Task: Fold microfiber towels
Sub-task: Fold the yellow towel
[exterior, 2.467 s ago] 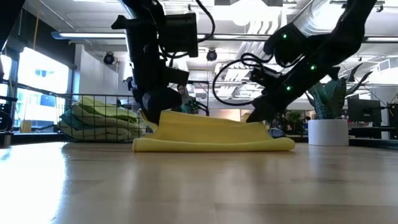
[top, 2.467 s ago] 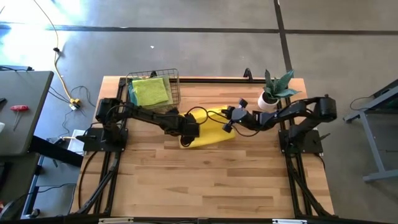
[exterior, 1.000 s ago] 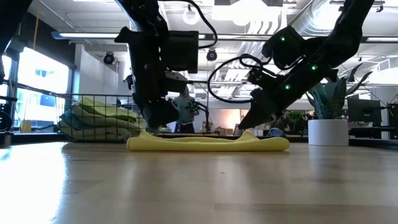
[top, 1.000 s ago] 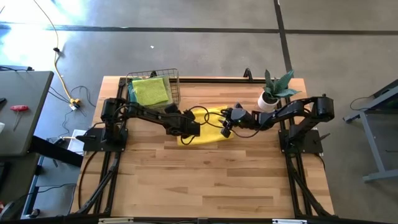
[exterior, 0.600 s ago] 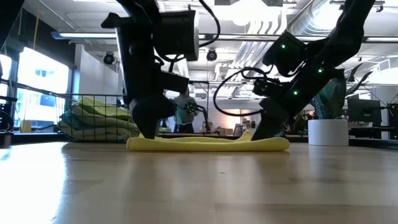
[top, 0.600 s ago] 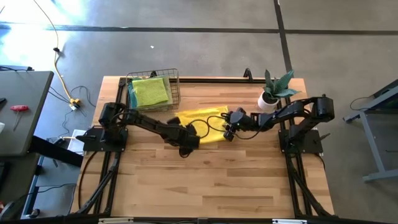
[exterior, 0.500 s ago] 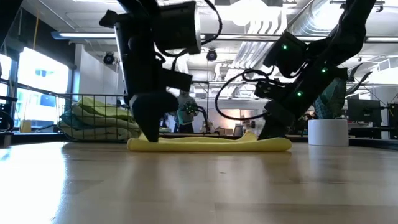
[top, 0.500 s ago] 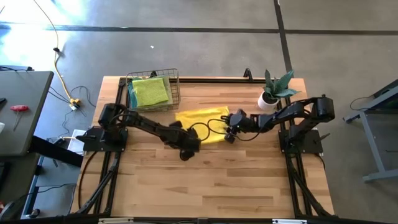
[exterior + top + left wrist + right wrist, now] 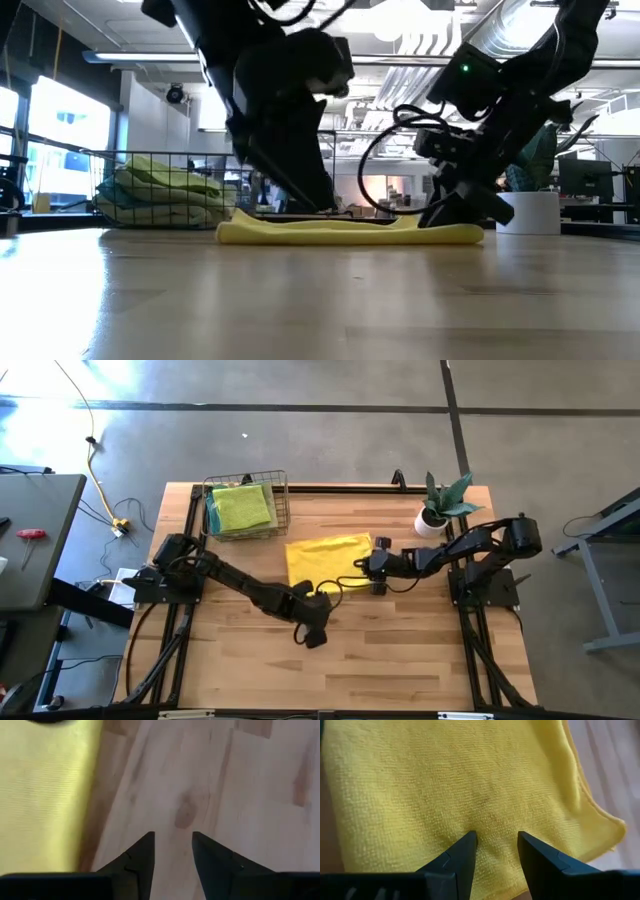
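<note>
yellow towel (image 9: pixel 325 556) flat on desk (image 9: pixel 400 650), fold set | left fingers (image 9: pixel 172 851) apart, empty, alongside | right fingers (image 9: pixel 495 851) apart, above towel

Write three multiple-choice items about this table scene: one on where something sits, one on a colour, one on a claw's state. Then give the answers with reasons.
1. Where is the wire basket?
A. Far corner of the table on the left arm's side
B. Beside the potted plant
C. Near edge, centre

2. What colour is the towel lying flat on the table?
A. Light blue
B. Yellow
C. White

3. What is the left claw doing?
A. Gripping the flat towel
B. Open over bare wood, empty
C. Reaching into the basket

Answers:
1 A: the wire basket sits far from the potted plant.
2 B: the towel is yellow.
3 B: the left claw shows bare table between its fingers.
</note>
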Controlling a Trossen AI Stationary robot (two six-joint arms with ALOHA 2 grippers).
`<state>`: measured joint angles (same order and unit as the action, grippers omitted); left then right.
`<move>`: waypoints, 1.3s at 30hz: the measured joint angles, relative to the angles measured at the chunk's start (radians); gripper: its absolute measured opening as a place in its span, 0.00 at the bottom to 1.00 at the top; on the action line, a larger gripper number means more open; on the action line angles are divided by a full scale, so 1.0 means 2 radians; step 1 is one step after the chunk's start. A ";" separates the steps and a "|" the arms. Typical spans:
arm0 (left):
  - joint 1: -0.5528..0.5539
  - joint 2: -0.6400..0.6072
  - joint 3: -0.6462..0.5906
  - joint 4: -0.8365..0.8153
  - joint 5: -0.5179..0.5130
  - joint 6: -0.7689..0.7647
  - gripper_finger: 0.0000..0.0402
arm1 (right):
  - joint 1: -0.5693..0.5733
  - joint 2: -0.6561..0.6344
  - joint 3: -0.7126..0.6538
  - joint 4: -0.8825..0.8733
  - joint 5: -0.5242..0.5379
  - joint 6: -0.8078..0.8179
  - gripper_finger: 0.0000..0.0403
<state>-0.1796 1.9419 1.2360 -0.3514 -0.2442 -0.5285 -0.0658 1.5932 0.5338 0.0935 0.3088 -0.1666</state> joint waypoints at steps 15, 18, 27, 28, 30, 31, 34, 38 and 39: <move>0.098 0.000 -0.018 -0.082 -0.091 0.079 0.30 | 0.018 -0.048 -0.003 0.022 -0.078 0.133 0.35; 0.128 -0.001 -0.044 -0.044 -0.033 0.075 0.30 | 0.018 -0.036 -0.004 0.010 -0.091 0.156 0.35; 0.126 -0.005 -0.080 0.000 0.024 0.002 0.30 | 0.018 -0.030 -0.001 -0.054 -0.104 0.157 0.35; 0.117 -0.004 -0.081 0.012 0.025 -0.010 0.30 | 0.018 -0.031 -0.002 -0.057 -0.103 0.150 0.35; 0.096 -0.003 -0.081 0.047 0.034 -0.032 0.30 | 0.018 -0.033 -0.002 -0.058 -0.103 0.136 0.35; 0.085 -0.002 -0.081 0.067 0.037 -0.046 0.30 | 0.018 -0.035 -0.002 -0.058 -0.103 0.131 0.35; 0.057 0.001 -0.084 0.117 0.038 -0.075 0.30 | 0.018 -0.042 -0.003 -0.060 -0.103 0.119 0.35; 0.033 0.003 -0.081 0.147 0.000 -0.061 0.30 | 0.018 -0.057 0.003 -0.082 -0.104 0.116 0.35; 0.031 0.002 -0.077 0.139 -0.006 -0.053 0.30 | 0.018 -0.063 0.006 -0.092 -0.104 0.113 0.35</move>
<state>-0.1176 1.9469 1.0821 -0.0744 -0.2558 -0.6343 -0.0303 1.4662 0.5462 -0.0912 0.1012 0.0598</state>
